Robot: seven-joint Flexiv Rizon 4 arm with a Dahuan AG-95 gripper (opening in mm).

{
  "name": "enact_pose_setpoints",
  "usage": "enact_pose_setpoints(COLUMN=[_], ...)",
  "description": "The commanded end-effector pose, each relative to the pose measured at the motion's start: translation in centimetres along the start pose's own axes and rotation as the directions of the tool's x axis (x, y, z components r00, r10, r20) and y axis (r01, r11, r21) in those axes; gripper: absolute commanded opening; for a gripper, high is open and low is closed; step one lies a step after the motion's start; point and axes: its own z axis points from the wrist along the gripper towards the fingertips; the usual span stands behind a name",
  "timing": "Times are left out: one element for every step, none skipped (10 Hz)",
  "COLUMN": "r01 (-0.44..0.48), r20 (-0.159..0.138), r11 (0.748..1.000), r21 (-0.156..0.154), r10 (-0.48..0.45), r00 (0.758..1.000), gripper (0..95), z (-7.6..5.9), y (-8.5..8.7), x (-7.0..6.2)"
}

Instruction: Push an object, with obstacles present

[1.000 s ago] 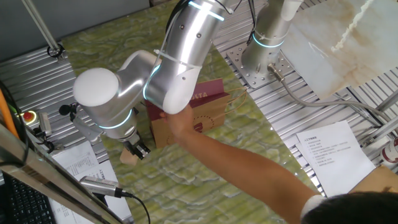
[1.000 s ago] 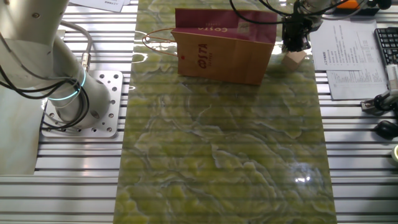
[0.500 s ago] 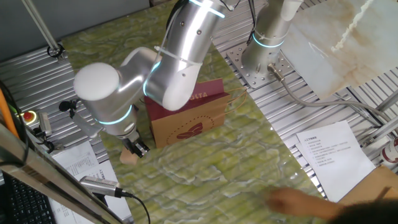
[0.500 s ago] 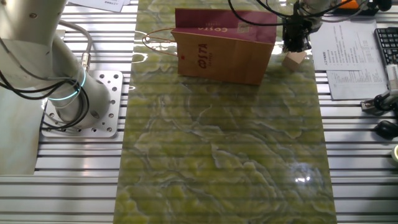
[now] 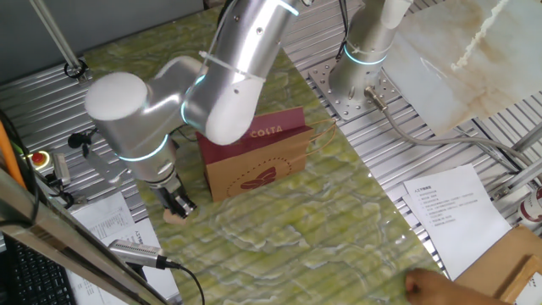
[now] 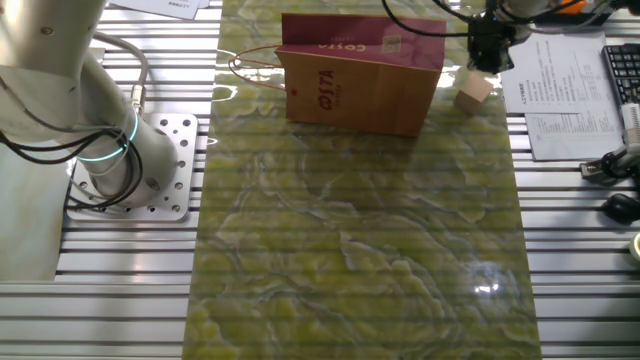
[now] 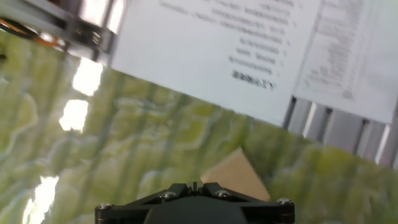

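The object, a small tan wooden cube [image 5: 172,217] [image 6: 475,89], lies on the green marbled mat near its edge by the printed papers. In the hand view the cube [image 7: 237,177] shows just past the fingertips, a little to the right. My gripper [image 5: 179,204] [image 6: 487,52] [image 7: 194,185] hangs over it, shut, with nothing between the fingers. Whether the tips touch the cube cannot be told. The obstacle, a brown paper bag with a maroon band [image 5: 254,163] [image 6: 360,82], stands upright right beside the cube and gripper, string handles on its far side.
Printed sheets [image 6: 560,90] [image 7: 249,50] lie just off the mat's edge by the cube, with a keyboard [image 6: 625,70] beyond. The arm's base [image 6: 120,150] is bolted beside the mat. A person's hand [image 5: 423,286] shows at the lower edge.
The person's arm that reached over the bag has pulled back to the frame's lower edge. My gripper shifted slightly away from the bag towards the papers; the cube has barely moved.
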Motion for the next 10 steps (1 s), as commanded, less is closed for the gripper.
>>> enact_pose_setpoints(r01=[0.015,0.047,0.089,0.110,0.121,0.120,0.119,0.119,0.123,0.132], r20=[0.016,0.030,0.046,0.060,0.075,0.077,0.079,0.081,0.077,0.069], r11=[1.000,0.998,0.995,0.993,0.991,0.991,0.991,0.991,0.990,0.987], r21=[0.019,0.030,0.040,0.047,0.054,0.058,0.060,0.063,0.071,0.090], r10=[-0.015,-0.048,-0.091,-0.113,-0.124,-0.124,-0.123,-0.123,-0.129,-0.139], r00=[1.000,0.998,0.995,0.992,0.989,0.989,0.989,0.989,0.989,0.988], gripper=[0.0,0.0,0.0,0.0,0.0,0.0,0.0,0.0,0.0,0.0], z=[0.5,1.0,1.3,1.6,2.1,2.3,2.6,2.7,2.7,2.7], y=[0.5,0.7,0.7,0.6,0.4,0.4,0.3,0.3,0.3,0.2], x=[-0.5,-0.7,-0.8,-0.8,-0.9,-0.9,-1.1,-1.2,-1.2,-1.2])
